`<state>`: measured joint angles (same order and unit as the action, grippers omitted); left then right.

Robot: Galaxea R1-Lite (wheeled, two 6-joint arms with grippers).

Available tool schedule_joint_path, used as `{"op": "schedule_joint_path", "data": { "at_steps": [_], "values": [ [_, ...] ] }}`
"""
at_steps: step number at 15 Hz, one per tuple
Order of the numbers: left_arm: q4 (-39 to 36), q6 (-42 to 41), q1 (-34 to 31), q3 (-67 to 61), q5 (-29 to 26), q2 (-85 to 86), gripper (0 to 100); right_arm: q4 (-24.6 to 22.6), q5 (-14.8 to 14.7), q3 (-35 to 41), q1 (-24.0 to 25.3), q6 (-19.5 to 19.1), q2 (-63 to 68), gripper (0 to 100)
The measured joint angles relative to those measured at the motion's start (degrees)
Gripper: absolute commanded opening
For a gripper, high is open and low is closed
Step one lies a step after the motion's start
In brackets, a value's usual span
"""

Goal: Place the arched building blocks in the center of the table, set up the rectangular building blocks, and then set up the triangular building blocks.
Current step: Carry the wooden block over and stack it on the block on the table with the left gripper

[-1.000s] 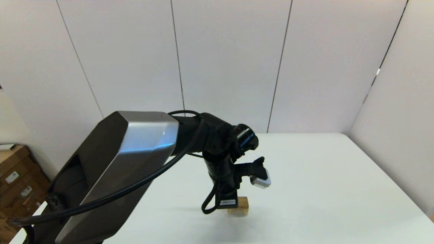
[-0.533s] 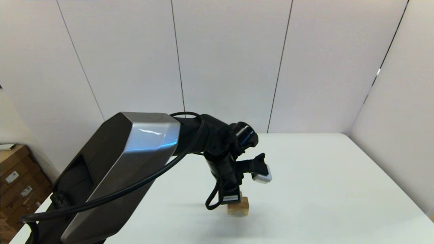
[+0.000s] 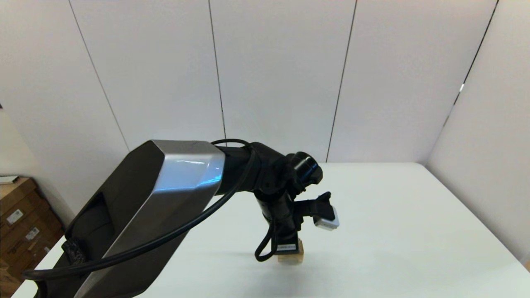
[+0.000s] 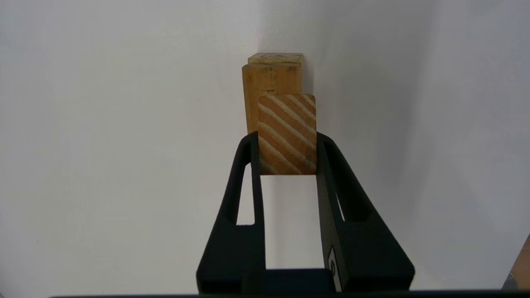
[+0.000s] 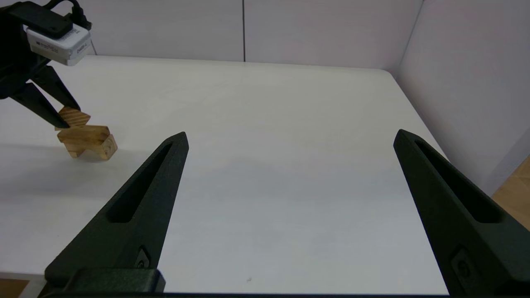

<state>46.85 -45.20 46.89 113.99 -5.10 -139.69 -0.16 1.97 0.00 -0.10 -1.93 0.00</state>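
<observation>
My left gripper (image 4: 287, 138) is shut on the triangular block (image 4: 287, 134), a small wedge with diagonal striped grain. Straight under it lies the honey-brown rectangular block (image 4: 271, 82), which rests on the pale arched block (image 4: 275, 58). In the right wrist view the stack stands far off: wedge (image 5: 74, 117), slab (image 5: 85, 134), arch (image 5: 93, 150). There the wedge is at the slab's top face; I cannot tell if they touch. In the head view the left wrist hides most of the stack (image 3: 291, 258) near the middle of the table (image 3: 393, 231). My right gripper (image 5: 290, 134) hangs open with nothing between its fingers.
White wall panels close the table's far and right sides. Cardboard boxes (image 3: 20, 223) stand on the floor beyond the table's left edge. Bare white tabletop (image 5: 269, 124) stretches between the stack and the right gripper.
The left arm has shifted a little to the right, so its wrist now covers more of the stack. The stack has not moved.
</observation>
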Motion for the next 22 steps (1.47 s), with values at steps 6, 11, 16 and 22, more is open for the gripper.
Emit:
{"op": "schedule_joint_path", "data": {
  "at_steps": [6, 11, 16, 22],
  "values": [
    [0.11, -1.43, 0.2, 0.0, 1.82, 0.06, 0, 0.0, 0.0, 0.0, 0.0, -0.02, 0.0, 100],
    [0.28, -4.02, 0.55, 0.0, 2.93, 0.05, 0, 0.02, 0.0, 0.0, 0.0, -0.02, 0.0, 100],
    [0.01, -4.82, 0.68, 0.0, 3.52, -0.09, 0, 0.0, 0.02, 0.0, 0.0, -0.02, 0.0, 100],
    [-0.11, -6.41, 1.1, 0.06, 3.78, -0.61, 0, 0.0, 0.0, 0.0, 0.0, -0.02, 0.02, 100]
  ]
}}
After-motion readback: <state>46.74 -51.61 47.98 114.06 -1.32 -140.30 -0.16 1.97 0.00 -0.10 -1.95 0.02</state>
